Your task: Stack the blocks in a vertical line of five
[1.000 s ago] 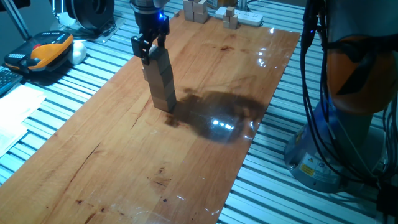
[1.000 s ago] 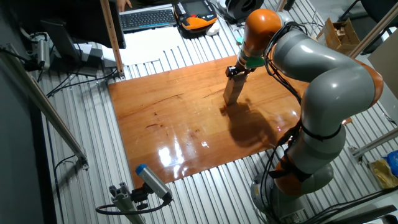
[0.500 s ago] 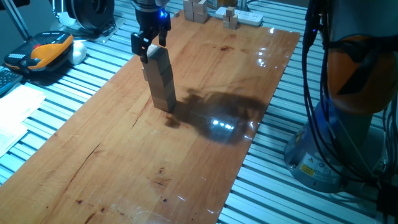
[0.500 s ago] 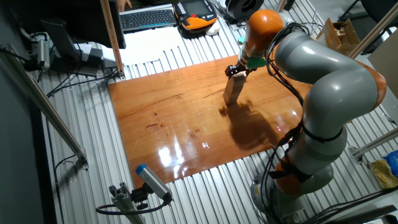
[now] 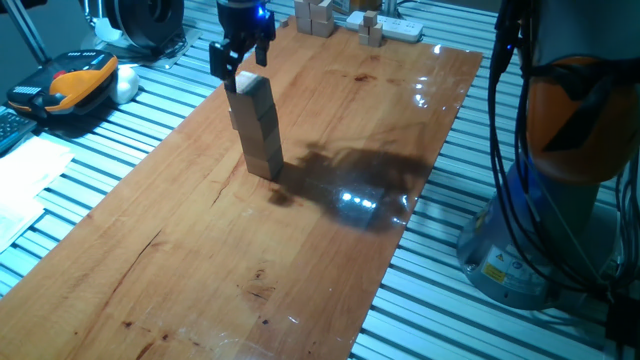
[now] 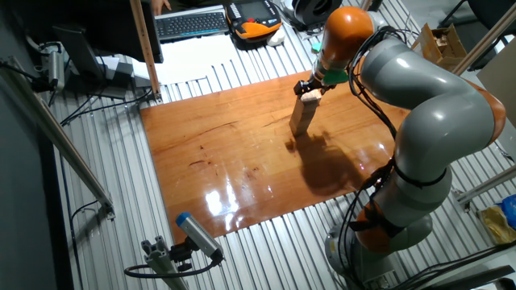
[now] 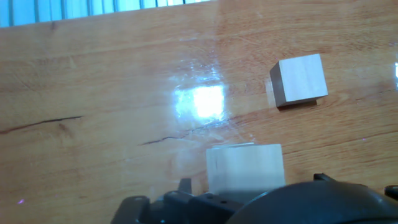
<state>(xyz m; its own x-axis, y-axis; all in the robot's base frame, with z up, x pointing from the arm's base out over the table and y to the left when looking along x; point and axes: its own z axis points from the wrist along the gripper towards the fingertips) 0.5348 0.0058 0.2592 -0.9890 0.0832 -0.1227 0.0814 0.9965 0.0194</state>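
A: Was any writing or brand made out?

B: None could be read. A yellow label [image 5: 497, 269] was seen on the robot's base, but its print was too small to be told.

A: Where were the blocks found?

B: A leaning column of blocks [image 5: 258, 128] was seen standing on the wooden table [image 5: 330, 250], toward its far end in one fixed view. The number of blocks in it could not be counted with certainty. In the hand view, one loose block [image 7: 300, 79] was seen lying flat on the board, apart from the column's top face [image 7: 244, 165].

A: And the claw?

B: The claw [image 5: 240, 54] was seen just above the column's top [image 6: 310, 96], its fingers spread and nothing held between them. Whether the top block was touched by the fingertips could not be told.

A: How much open room was there?

B: A wide stretch of bare board was left toward the near edge. The column was set nearer the left long edge than the right. A cluster of other wooden blocks [image 5: 318, 17] was seen at the board's far end, well apart.
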